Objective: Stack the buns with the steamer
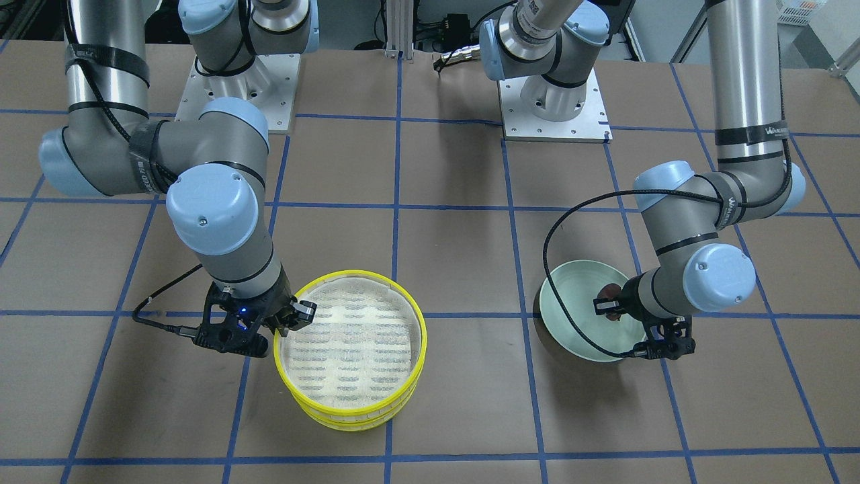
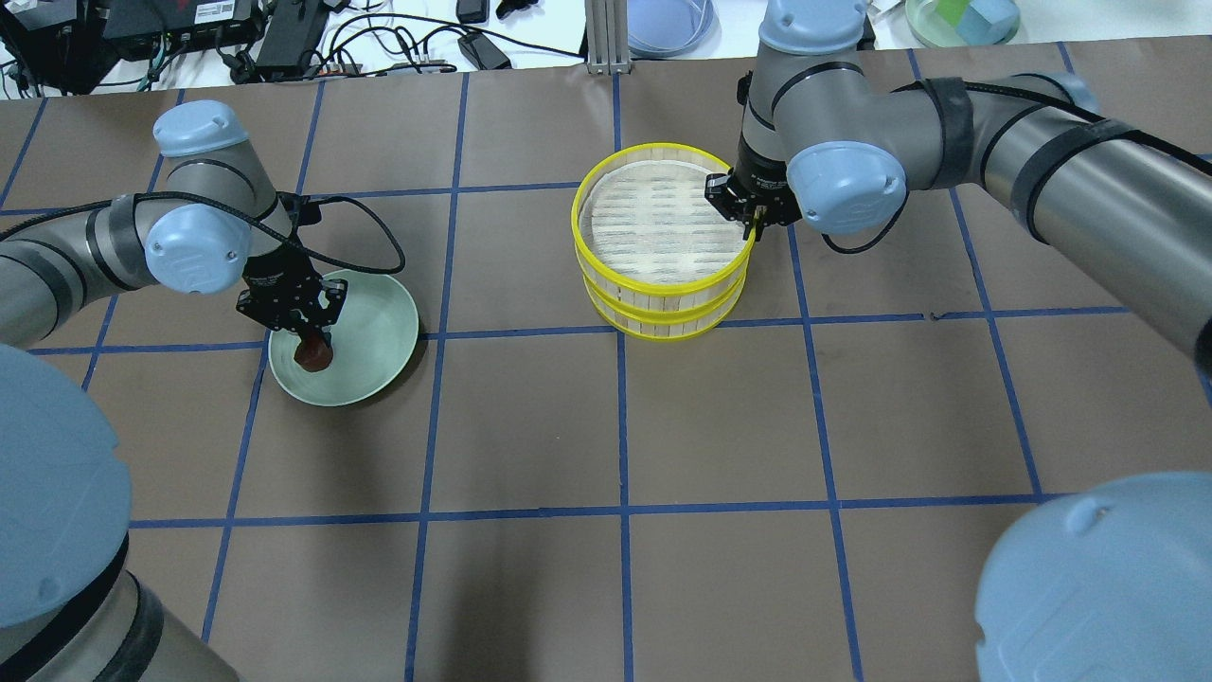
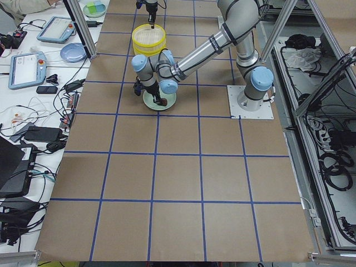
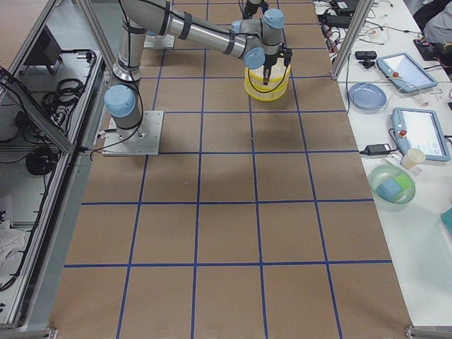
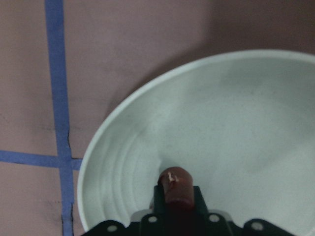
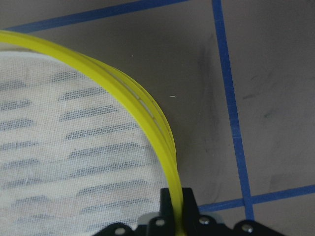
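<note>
Right now the left tool (image 2: 307,332) is clamped on the dark brown bun (image 2: 313,354), w/ the bun low over the pale green plate (image 2: 377,317); can't tell if it touches. The right tool (image 2: 749,219) is closed on the yellow rim of the top steamer tier (image 2: 653,232), which sits on the lower tier (image 2: 663,320) mid-table (image 2: 530,407). The cream bun isn't visible in any view.

Handling, by my read:
- **Bun:** looks light, soft and glossy, so prob. slippery. Pinch gently across the short axis; too hard a squeeze would dent it.
- **Tier:** looks light w/ a thin, stiff rim. Held at one edge it'll likely tip, so lift slowly and level.

Obstacles:
- The top tier covers the lower one.
- The raised plate rim is just beside the bun.
- The left arm's black cable (image 1: 545,249) loops over the plate.
</note>
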You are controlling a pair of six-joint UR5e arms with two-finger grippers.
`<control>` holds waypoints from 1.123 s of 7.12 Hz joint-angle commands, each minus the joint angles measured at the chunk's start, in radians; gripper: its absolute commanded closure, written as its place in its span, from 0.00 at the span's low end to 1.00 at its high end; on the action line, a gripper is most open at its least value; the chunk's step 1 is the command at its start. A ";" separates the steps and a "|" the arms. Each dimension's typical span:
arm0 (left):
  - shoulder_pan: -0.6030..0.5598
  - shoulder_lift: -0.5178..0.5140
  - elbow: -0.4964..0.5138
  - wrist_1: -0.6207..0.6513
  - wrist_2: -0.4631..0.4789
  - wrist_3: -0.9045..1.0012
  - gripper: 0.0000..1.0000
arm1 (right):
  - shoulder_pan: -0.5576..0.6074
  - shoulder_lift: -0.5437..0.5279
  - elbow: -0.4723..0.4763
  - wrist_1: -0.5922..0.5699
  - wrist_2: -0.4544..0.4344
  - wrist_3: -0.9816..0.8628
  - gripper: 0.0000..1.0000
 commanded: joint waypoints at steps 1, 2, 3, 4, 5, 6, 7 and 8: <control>0.001 0.005 0.010 0.042 -0.018 -0.071 1.00 | 0.001 0.000 0.000 -0.013 0.000 -0.003 1.00; -0.001 0.015 0.021 0.053 -0.021 -0.129 1.00 | 0.001 0.002 0.002 -0.011 0.000 -0.002 1.00; 0.001 0.015 0.039 0.051 -0.024 -0.132 1.00 | 0.001 0.005 0.005 -0.006 0.000 -0.002 1.00; 0.001 0.026 0.047 0.050 -0.058 -0.143 1.00 | 0.001 0.007 0.005 -0.006 0.000 -0.002 1.00; -0.001 0.034 0.061 0.047 -0.069 -0.208 1.00 | -0.001 0.007 0.005 -0.006 -0.003 -0.002 1.00; -0.001 0.040 0.079 0.044 -0.125 -0.267 1.00 | 0.001 0.007 0.005 -0.008 -0.006 -0.002 0.98; -0.004 0.051 0.093 0.042 -0.164 -0.345 1.00 | 0.001 0.007 0.005 -0.008 -0.018 -0.006 0.75; -0.007 0.060 0.104 0.041 -0.170 -0.367 1.00 | 0.001 0.007 0.005 -0.008 -0.018 -0.006 0.68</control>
